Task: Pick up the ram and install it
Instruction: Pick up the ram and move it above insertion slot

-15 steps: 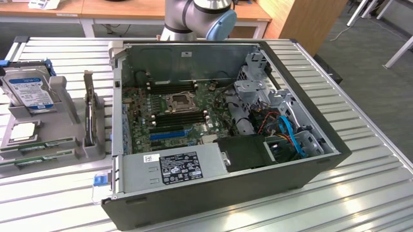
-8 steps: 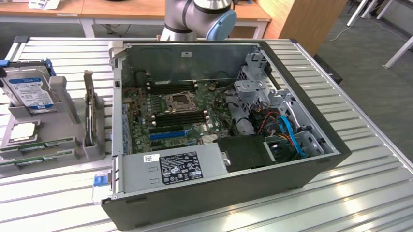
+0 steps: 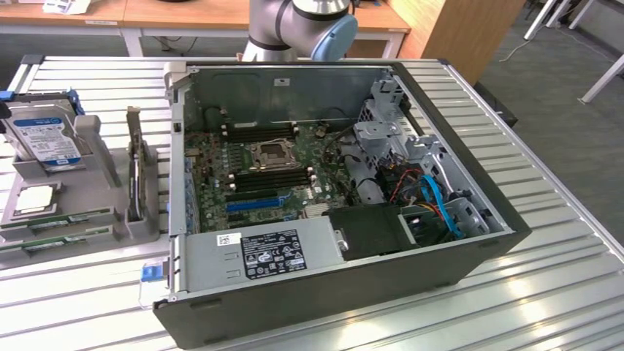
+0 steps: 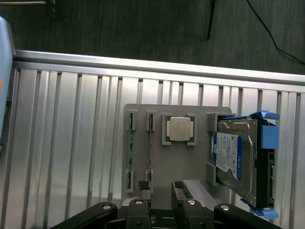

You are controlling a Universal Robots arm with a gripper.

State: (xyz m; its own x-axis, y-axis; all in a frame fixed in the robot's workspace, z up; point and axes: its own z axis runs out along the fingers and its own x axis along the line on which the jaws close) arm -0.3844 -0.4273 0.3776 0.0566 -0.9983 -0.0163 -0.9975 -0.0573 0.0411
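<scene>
Now my gripper (image 4: 164,217) hangs above the grey holder (image 4: 190,164), its fingers (image 4: 97,213) partly open with nothing between them. The ram (image 4: 129,152) stands on edge in the holder's slots, a green stick with a second, darker-looking stick (image 4: 150,157) just beside it, both lying parallel. Next along in the holder a CPU (image 4: 180,129) sits flat in its square pocket, and beyond that a hard drive (image 4: 233,157) with a blue and white label leans in its cradle, blue plastic rails on its edges. I touch none of these; how high I am over them I cannot tell. In the exterior view the holder (image 3: 107,227) rests on the slatted metal table (image 3: 546,292) at that view's left, with the ram (image 3: 69,218) and the other stick (image 3: 49,243) at its near end, the CPU (image 3: 34,197) behind them and the drive (image 3: 44,139) at the far end. A dark card (image 3: 134,164) stands upright on the holder's right side, just beside the open case (image 3: 322,300). Inside the case the motherboard (image 3: 210,183) shows long black slots (image 3: 273,179), a blue slot (image 3: 256,202) nearer the grey power supply (image 3: 263,252), and blue cables (image 3: 443,208) at the right. My arm (image 3: 292,25) rises behind the case's far wall.
</scene>
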